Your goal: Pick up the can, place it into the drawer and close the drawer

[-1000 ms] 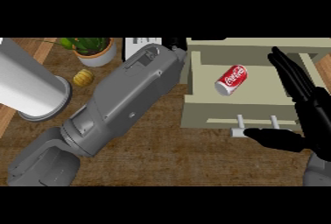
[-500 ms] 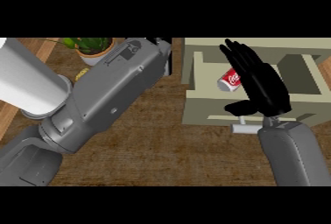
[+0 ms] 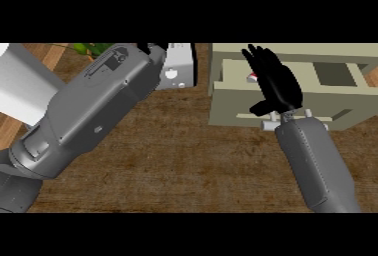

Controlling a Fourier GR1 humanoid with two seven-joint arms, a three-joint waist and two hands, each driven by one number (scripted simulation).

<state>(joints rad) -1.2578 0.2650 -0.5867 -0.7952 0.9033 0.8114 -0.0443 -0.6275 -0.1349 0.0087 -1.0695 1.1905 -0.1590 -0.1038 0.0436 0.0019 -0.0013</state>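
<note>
The beige drawer (image 3: 229, 107) stands pulled out at the upper right of the counter. Only a sliver of the red can (image 3: 253, 76) shows inside it. The rest is hidden under my right hand (image 3: 275, 82), which lies over the drawer with its fingers straight and pointing away from me. Its thumb hangs by the drawer's front, near the pale handle (image 3: 308, 114). My left forearm crosses the view from the lower left to the top middle. Only a bit of the left hand (image 3: 150, 48) shows at the top edge.
A grey metal box (image 3: 178, 67) stands just left of the drawer, beside my left forearm. A large white cylinder (image 3: 21, 87) stands at the far left. Green plant leaves (image 3: 91, 48) show at the top edge. Brown counter lies in front of the drawer.
My right hand has swung in from the drawer's right side to lie over the can, hiding most of it. My left forearm has moved to the left.
</note>
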